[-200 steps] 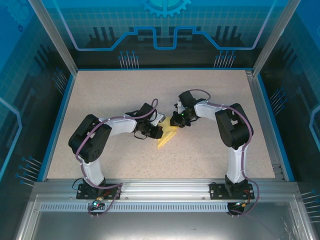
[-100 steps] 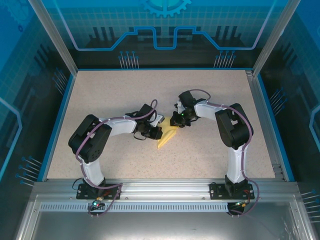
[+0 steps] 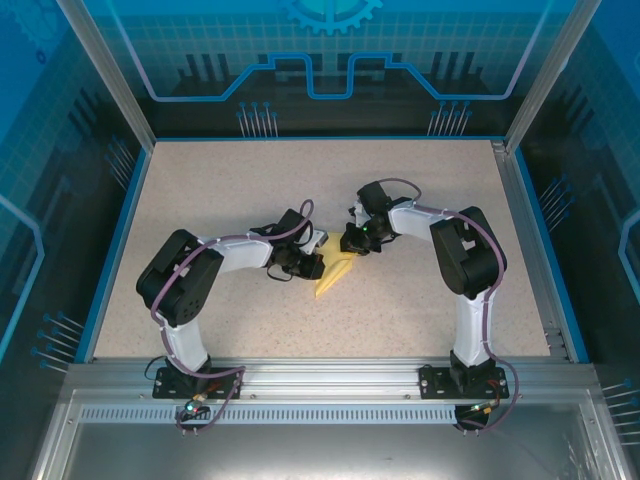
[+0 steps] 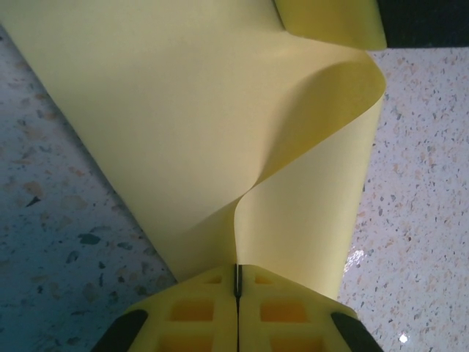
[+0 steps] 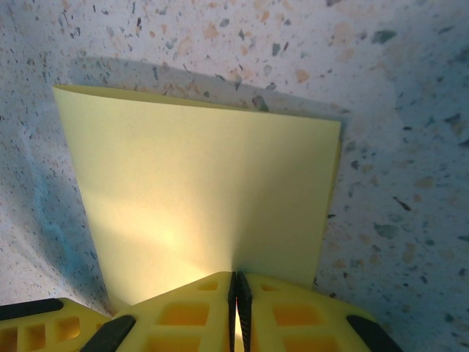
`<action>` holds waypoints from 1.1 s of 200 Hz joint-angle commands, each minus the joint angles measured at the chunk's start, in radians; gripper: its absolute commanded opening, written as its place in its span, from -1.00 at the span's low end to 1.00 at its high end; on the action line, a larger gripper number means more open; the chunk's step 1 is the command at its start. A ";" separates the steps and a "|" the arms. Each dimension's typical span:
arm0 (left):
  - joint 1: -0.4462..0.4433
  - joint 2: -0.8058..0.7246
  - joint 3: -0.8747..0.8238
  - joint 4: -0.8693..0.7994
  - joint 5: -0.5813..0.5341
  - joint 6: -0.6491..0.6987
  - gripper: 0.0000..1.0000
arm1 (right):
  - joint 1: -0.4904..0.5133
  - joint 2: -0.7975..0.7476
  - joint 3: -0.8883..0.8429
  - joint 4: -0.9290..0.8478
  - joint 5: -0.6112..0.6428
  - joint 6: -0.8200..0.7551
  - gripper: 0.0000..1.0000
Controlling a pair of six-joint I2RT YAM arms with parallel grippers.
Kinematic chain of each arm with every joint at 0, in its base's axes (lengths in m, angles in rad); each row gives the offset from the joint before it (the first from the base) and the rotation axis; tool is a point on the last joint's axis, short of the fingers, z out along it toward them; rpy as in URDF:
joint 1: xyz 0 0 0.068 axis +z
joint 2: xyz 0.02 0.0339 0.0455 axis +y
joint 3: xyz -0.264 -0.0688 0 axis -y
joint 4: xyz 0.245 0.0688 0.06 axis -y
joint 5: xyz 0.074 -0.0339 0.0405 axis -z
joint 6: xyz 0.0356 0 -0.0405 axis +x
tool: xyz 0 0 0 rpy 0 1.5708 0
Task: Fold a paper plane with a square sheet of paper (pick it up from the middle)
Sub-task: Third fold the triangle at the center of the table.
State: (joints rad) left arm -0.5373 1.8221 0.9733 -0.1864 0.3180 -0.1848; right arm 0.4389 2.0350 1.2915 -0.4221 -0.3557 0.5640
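From above, near the middle of the speckled table (image 3: 250,180), the pale-yellow paper (image 3: 334,273) lies as a narrow pointed shape between the two arms. The left gripper (image 3: 309,264) meets it from the left, and the right gripper (image 3: 352,246) meets its far end.

At the left wrist, the left gripper (image 4: 237,282) has its yellow fingers (image 4: 194,312) pressed together on the paper's (image 4: 183,110) near edge; the sheet curls up in a loose wave.

At the right wrist, the right gripper (image 5: 237,293) pinches the edge of the paper (image 5: 198,191), which is folded over and stands up off the table (image 5: 396,147).
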 commanded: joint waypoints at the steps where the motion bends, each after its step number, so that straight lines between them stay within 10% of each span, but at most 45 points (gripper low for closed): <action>1: 0.009 -0.004 0.008 -0.016 -0.045 -0.004 -0.88 | 0.014 0.016 -0.025 -0.088 0.057 0.000 -0.72; 220: 0.009 -0.006 -0.005 -0.003 -0.015 0.018 -0.85 | 0.015 0.012 -0.036 -0.086 0.069 0.000 -0.72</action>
State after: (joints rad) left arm -0.5373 1.8103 0.9733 -0.1860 0.2924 -0.1818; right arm 0.4408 2.0331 1.2903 -0.4217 -0.3485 0.5644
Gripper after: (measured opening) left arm 0.072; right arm 0.138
